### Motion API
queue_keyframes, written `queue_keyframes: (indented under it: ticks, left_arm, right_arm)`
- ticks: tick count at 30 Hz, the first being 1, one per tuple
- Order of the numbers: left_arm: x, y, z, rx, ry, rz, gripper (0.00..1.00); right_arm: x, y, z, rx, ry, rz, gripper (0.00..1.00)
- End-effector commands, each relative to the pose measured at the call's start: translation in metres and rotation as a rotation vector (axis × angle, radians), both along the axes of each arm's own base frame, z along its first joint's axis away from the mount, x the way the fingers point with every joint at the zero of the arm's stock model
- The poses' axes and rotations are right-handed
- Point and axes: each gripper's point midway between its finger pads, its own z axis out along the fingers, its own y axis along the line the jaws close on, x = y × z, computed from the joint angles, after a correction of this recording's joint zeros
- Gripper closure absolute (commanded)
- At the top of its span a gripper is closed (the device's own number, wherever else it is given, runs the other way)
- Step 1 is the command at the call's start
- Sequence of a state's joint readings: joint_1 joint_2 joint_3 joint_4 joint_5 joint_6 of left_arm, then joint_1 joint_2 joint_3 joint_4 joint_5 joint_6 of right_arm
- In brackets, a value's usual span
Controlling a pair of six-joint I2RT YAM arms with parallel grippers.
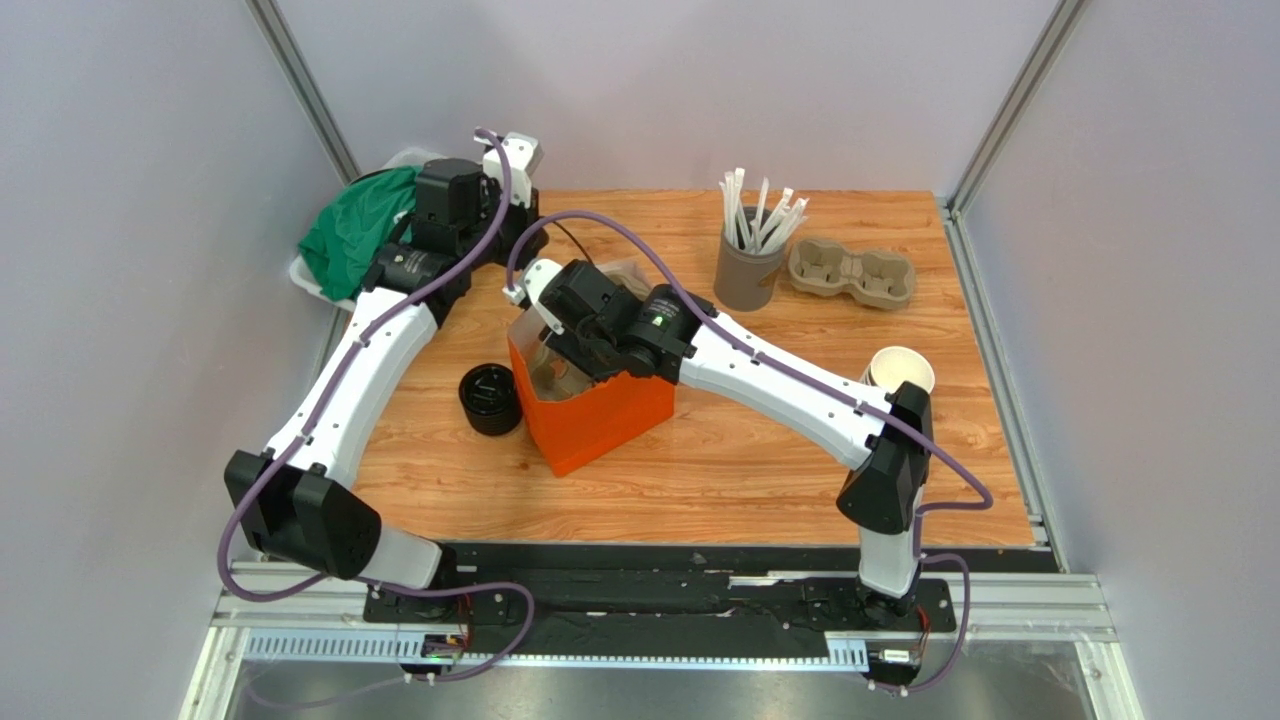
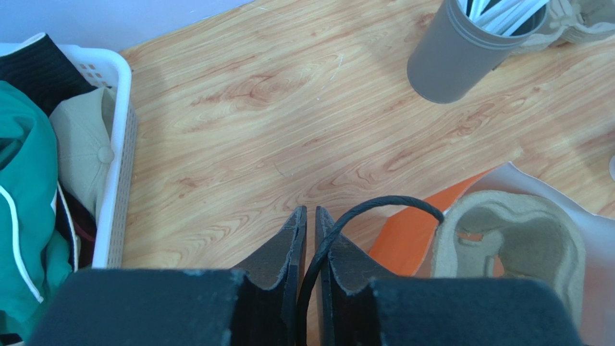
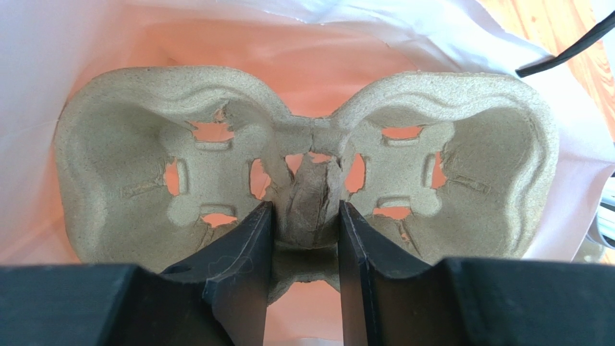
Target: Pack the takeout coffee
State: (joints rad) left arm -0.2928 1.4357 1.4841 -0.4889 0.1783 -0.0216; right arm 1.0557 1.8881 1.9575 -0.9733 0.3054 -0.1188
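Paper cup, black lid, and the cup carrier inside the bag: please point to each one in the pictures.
paper cup (image 1: pixel 899 366): top external view, on its white inside.
black lid (image 1: pixel 489 396): top external view, on its top face.
cup carrier (image 3: pixel 309 133): right wrist view, on the bridge between its two wells.

The table (image 2: pixel 274 108) is wood-grain board, smooth with a low sheen. The cup carrier (image 3: pixel 108 144) is moulded paper pulp, matt, rough and fibrous, ragged at its cut-outs. Around it the bag (image 3: pixel 433 50) is smooth and white inside, probably coated paper. The grey cup (image 2: pixel 451 61) is matt plastic. The basket (image 2: pixel 119 144) is perforated white plastic and holds soft green cloth (image 2: pixel 22 180). The handle (image 2: pixel 393 198) is thin, smooth black cord. The lid (image 1: pixel 490 399) is black plastic.
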Motion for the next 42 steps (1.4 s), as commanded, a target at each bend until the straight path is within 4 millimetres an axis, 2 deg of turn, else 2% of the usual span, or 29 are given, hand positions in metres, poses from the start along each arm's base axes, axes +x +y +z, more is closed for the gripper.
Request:
queue_keyframes:
  ticks: [1, 5, 10, 16, 24, 31, 37, 42]
  left_arm:
    - [-0.013, 0.002, 0.049, -0.032, -0.11, -0.027, 0.84]
    - [-0.023, -0.002, 0.05, -0.041, -0.107, -0.063, 0.89]
    - [-0.033, -0.008, 0.035, -0.046, -0.046, -0.112, 0.92]
    - [-0.037, -0.008, 0.028, -0.047, -0.021, -0.109, 0.89]
    - [-0.039, -0.01, 0.009, -0.077, 0.023, -0.097, 0.85]
    - [-0.038, -0.007, 0.02, -0.099, -0.022, -0.067, 0.83]
    - [-0.041, -0.005, 0.035, -0.104, -0.065, -0.066, 0.86]
    - [-0.038, -0.006, 0.044, -0.108, -0.078, -0.067, 0.87]
  right_arm:
    - [-0.003, -0.008, 0.019, 0.055, 0.02, -0.019, 0.73]
    - [-0.003, -0.01, 0.018, 0.079, 0.056, -0.023, 0.72]
    - [0.0, -0.012, 0.013, 0.078, 0.074, -0.028, 0.72]
    - [0.002, -0.007, 0.017, 0.086, 0.075, -0.01, 0.73]
    - [0.015, -0.011, 0.002, 0.091, 0.132, -0.062, 0.73]
    - [0.014, -0.007, -0.012, 0.062, 0.171, -0.067, 0.73]
    - [0.013, -0.013, -0.007, 0.055, 0.168, -0.072, 0.73]
    - [0.009, -0.017, -0.012, 0.024, 0.182, -0.062, 0.73]
